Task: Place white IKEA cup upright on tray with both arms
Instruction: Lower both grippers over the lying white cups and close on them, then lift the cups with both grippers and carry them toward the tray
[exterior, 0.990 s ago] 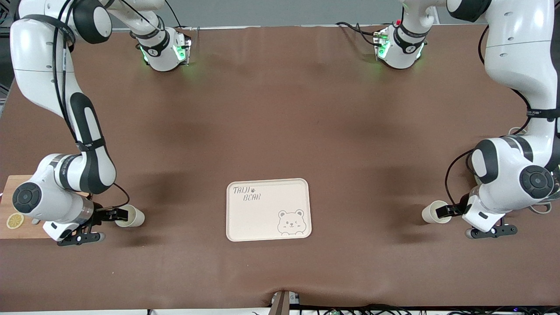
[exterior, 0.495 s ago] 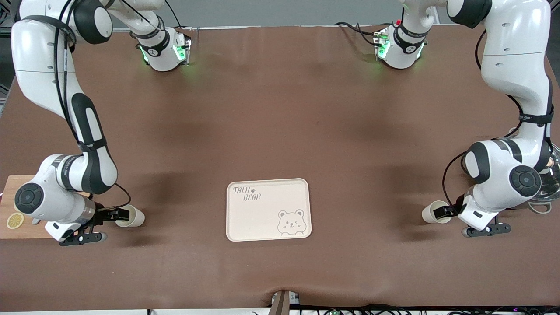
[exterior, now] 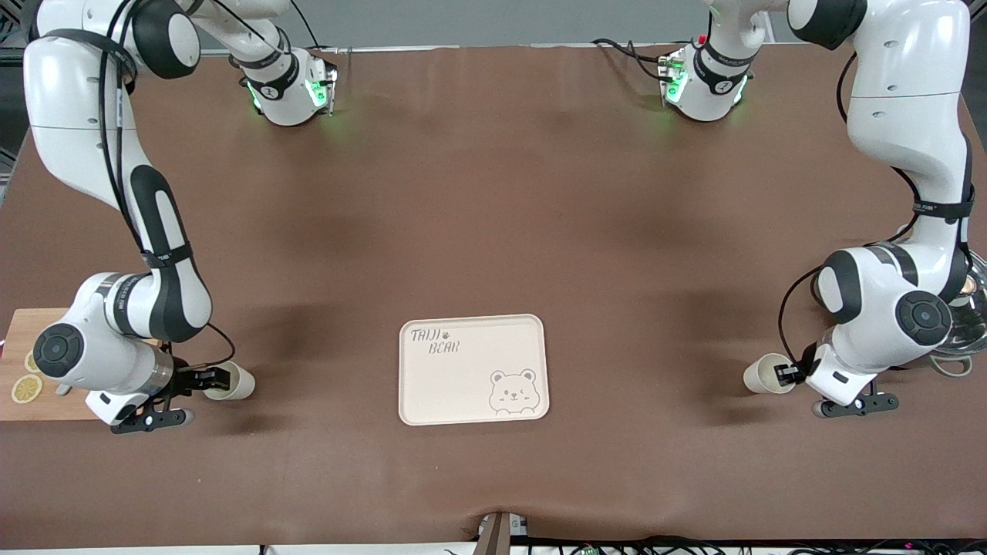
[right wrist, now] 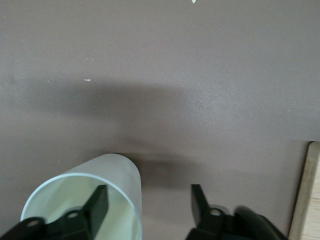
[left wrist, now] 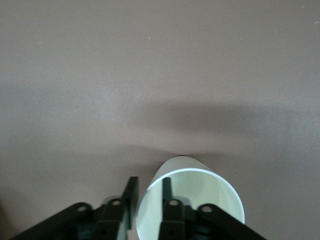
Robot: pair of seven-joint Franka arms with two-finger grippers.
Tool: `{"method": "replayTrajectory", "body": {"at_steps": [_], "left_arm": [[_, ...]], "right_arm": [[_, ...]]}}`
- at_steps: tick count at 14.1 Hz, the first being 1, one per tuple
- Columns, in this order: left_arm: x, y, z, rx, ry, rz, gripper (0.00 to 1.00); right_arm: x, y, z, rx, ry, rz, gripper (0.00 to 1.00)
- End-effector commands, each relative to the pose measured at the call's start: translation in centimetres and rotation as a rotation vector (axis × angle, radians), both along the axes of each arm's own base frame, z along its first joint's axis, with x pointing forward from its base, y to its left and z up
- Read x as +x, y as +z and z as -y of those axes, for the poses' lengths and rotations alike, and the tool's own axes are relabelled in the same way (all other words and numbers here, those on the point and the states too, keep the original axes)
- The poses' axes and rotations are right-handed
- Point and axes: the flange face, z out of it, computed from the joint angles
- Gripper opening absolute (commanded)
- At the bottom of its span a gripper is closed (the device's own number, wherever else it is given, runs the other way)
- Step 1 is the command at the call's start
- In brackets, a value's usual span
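Note:
The cream tray (exterior: 463,385) with "TAIJI BEAR" lettering and a bear face lies near the table's middle, with nothing on it. One white cup (exterior: 236,383) stands upright toward the right arm's end. My right gripper (exterior: 213,378) is open, one finger inside the cup's mouth and one outside; the right wrist view shows this gripper (right wrist: 147,200) and cup (right wrist: 117,172). A second white cup (exterior: 762,374) stands upright toward the left arm's end. My left gripper (exterior: 786,375) is closing on its wall; the left wrist view shows this gripper (left wrist: 148,187) and cup (left wrist: 220,197).
A wooden cutting board (exterior: 35,401) with lemon slices (exterior: 26,388) lies under the right arm's wrist at the table's end. A clear glass vessel (exterior: 970,324) stands at the left arm's end, partly hidden by the arm.
My left arm has shifted and its fingers have drawn closer around the cup's wall. My right gripper has edged slightly into its cup. Neither cup has moved.

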Motion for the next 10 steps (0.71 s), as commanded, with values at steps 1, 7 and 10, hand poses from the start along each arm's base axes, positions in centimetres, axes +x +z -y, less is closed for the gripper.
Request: {"method": "replayTrajectory", "body": {"at_steps": [1, 7, 10], "left_arm": [[0.0, 0.7, 0.2, -0.001, -0.006, 0.019, 0.0], [1.9, 5.4, 1.7, -0.007, -0.021, 0.07, 0.0], [2.8, 7.9, 3.3, -0.014, 0.004, 0.053, 0.0]], "right_arm": [[0.5, -0.1, -0.1, 0.002, 0.009, 0.005, 0.24], [0.5, -0.2, -0.4, 0.002, 0.015, 0.003, 0.0], [0.5, -0.1, -0.6, 0.002, 0.017, 0.005, 0.0]]}}
